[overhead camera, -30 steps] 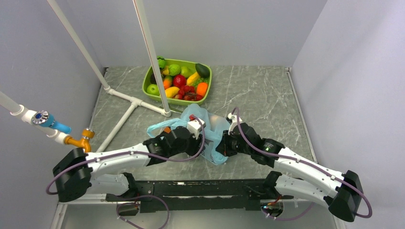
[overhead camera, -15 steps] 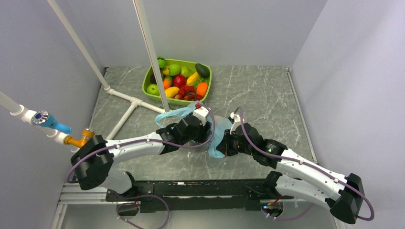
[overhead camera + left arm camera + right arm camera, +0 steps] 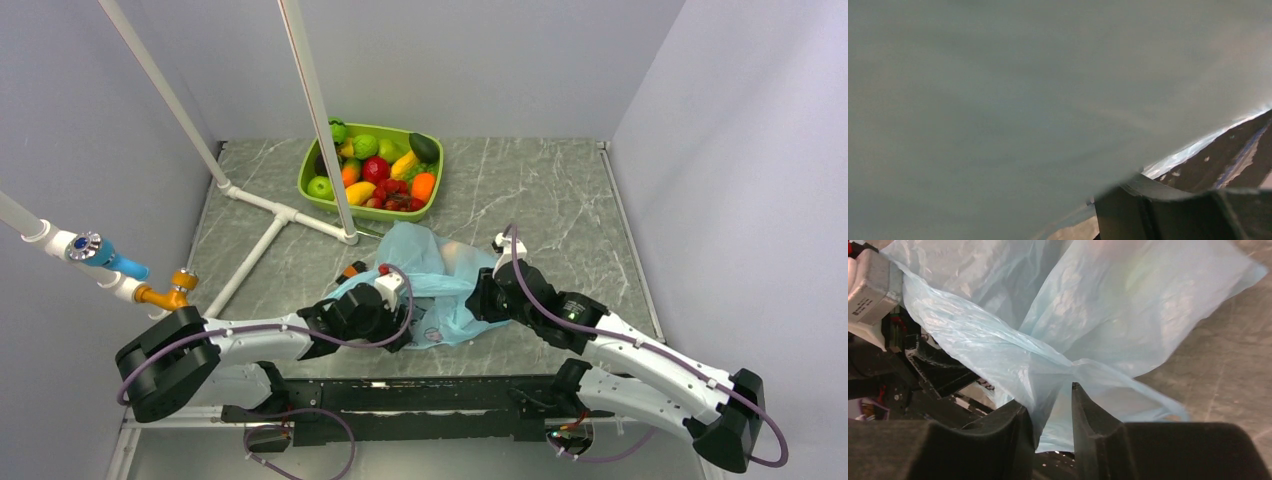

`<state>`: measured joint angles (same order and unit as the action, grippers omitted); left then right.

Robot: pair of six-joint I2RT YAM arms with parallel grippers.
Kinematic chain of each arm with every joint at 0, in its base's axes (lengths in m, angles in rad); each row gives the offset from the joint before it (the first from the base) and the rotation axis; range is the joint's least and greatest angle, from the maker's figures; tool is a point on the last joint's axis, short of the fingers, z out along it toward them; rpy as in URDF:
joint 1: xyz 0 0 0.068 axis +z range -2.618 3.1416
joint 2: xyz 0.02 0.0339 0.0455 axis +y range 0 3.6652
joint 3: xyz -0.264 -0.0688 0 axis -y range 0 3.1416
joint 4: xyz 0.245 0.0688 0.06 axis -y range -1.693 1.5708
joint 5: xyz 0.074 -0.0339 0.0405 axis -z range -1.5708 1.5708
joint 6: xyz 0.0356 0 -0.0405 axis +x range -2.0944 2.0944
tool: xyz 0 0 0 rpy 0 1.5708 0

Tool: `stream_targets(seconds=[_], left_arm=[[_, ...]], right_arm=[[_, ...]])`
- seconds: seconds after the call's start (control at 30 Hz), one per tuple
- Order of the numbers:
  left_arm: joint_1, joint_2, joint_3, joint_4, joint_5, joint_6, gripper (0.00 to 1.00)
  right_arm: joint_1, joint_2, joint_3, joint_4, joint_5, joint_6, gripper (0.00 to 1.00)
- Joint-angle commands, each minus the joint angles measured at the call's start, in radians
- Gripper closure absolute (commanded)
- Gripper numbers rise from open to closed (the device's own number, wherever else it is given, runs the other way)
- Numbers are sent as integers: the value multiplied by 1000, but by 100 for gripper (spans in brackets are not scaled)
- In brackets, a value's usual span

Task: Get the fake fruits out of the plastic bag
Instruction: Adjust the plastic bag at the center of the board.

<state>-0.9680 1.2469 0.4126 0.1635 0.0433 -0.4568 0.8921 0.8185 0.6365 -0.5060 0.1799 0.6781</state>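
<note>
So the bag (image 3: 435, 275) is lying crumpled on the bench (image 3: 560, 210), right between the two arms. It's on the near side of the green tray (image 3: 305, 178), and pretty close to it. The tray is piled with colourful toy fruit (image 3: 375, 168).

The right hand (image 3: 1048, 396) is at the bag's right edge. Its fingers (image 3: 1093, 430) stand only a little apart, with a twisted fold of the blue film running down into the gap. I honestly can't tell whether it's pinching that fold or just sitting around it.

The left hand (image 3: 398, 322) is tucked in at the bag's near-left corner, half under the plastic. Its own camera is basically smothered by pale film. Only one dark finger (image 3: 1148, 210) pokes out at the bottom, so I can't tell how wide it is.

As for the fruit in the bag, there's a pinkish blob (image 3: 458, 252) showing through the far right part, too vague to name. A small orange bit (image 3: 350, 270) peeks out just beside the bag's left edge. A white pipe frame (image 3: 270, 205) stands off to the left.
</note>
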Motion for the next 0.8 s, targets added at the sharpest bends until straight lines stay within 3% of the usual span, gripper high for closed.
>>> stream_targets(seconds=[0.0,0.2,0.37,0.43,0.5,0.63,0.77], left_arm=[[2,7,-62,104,42,-74,37],[-7,-8,-19,60,70,-46,33],[-16,-157,60,-83,104,-8,26],[-16,-234,96,-148,123,13,11],[-16,-311,145,-231,153,39,1],[-16,-388,279,-398,254,104,1],[-15,-415,391,-519,339,155,1]], right_arm=[[4,19,121,-44,71,-74,65],[7,0,226,-156,9,-152,41],[9,-50,260,-136,-273,-222,17],[10,-46,267,-119,-364,-252,12],[12,-39,275,-113,-404,-275,11],[12,-10,299,-54,-511,-299,12],[35,49,288,75,-638,-282,35]])
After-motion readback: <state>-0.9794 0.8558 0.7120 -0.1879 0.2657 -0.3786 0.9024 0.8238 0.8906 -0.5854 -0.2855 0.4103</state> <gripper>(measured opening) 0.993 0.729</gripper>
